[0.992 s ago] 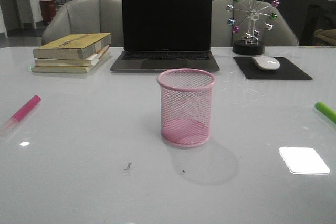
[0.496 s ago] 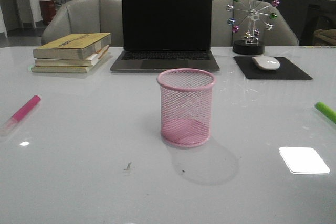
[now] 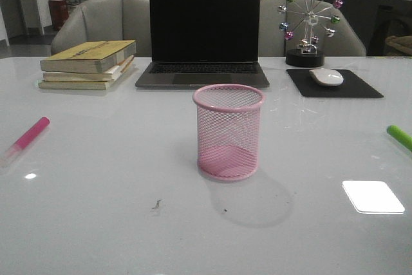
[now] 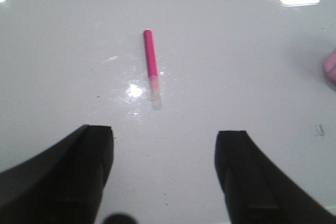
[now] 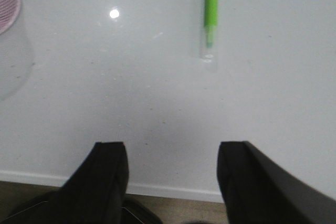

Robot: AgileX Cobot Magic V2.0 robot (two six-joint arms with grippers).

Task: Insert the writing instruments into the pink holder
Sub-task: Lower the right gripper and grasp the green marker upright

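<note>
The pink holder (image 3: pixel 228 131), a wire-mesh cup, stands upright and empty at the middle of the white table; its edge shows in the wrist views (image 4: pixel 331 69) (image 5: pixel 7 3). A magenta marker (image 3: pixel 26 138) (image 4: pixel 151 64) lies flat at the table's left edge, ahead of my open left gripper (image 4: pixel 164 140), well apart from it. A lime green marker (image 3: pixel 400 137) (image 5: pixel 211 11) lies flat at the right edge, ahead of my open right gripper (image 5: pixel 172 153), which hovers over the table's near edge. Neither gripper shows in the front view.
Behind the holder sit an open laptop (image 3: pixel 203 37), stacked books (image 3: pixel 89 64) at back left, and a mouse (image 3: pixel 326 76) on a black pad (image 3: pixel 335 85) with a ferris-wheel ornament (image 3: pixel 308 24) at back right. Chairs stand beyond the table.
</note>
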